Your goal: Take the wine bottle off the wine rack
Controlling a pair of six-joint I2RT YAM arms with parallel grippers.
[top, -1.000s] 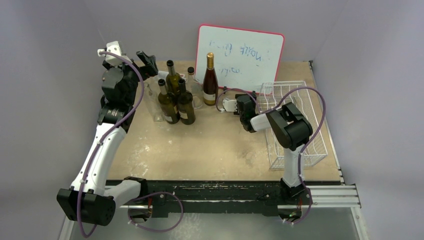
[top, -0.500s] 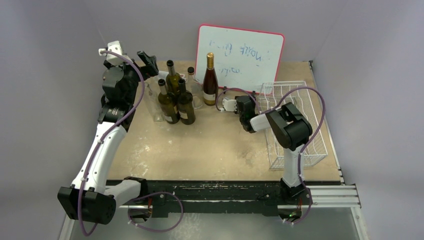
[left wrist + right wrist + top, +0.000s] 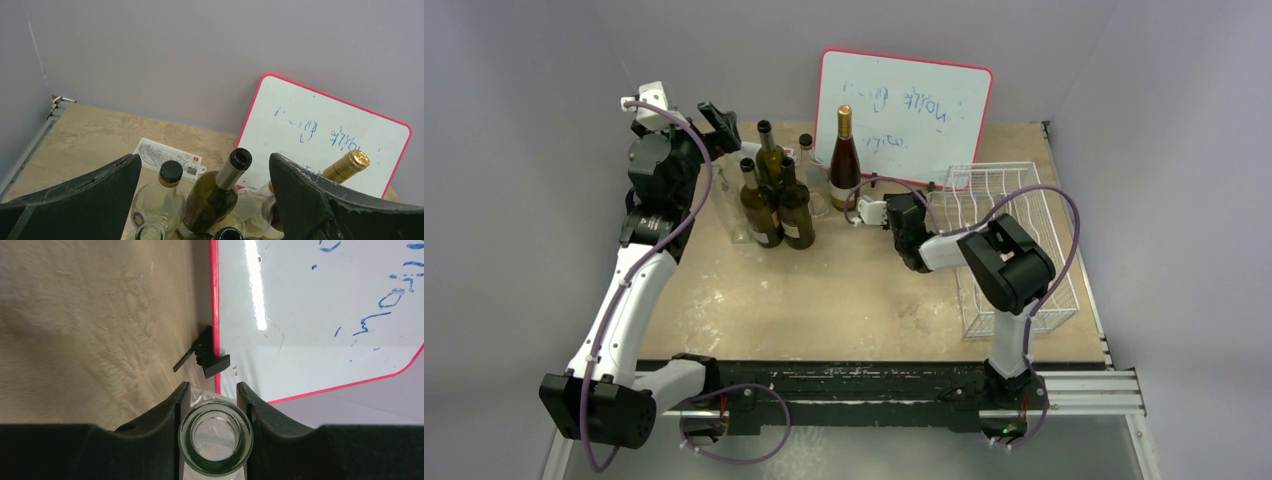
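My right gripper (image 3: 212, 390) is clamped round the wine bottle (image 3: 215, 437) neck at 6 o'clock. It's slick, heavy, breakable glass. The left gripper (image 3: 205, 159) has its jaws wide apart.

Whiteboard (image 3: 310, 305) and bottles (image 3: 774, 195) near right hand (image 3: 213, 390)

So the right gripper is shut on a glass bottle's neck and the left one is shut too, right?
No: the left gripper is open, jaws wide apart, per the left wrist view. The right gripper is indeed shut on the glass bottle.
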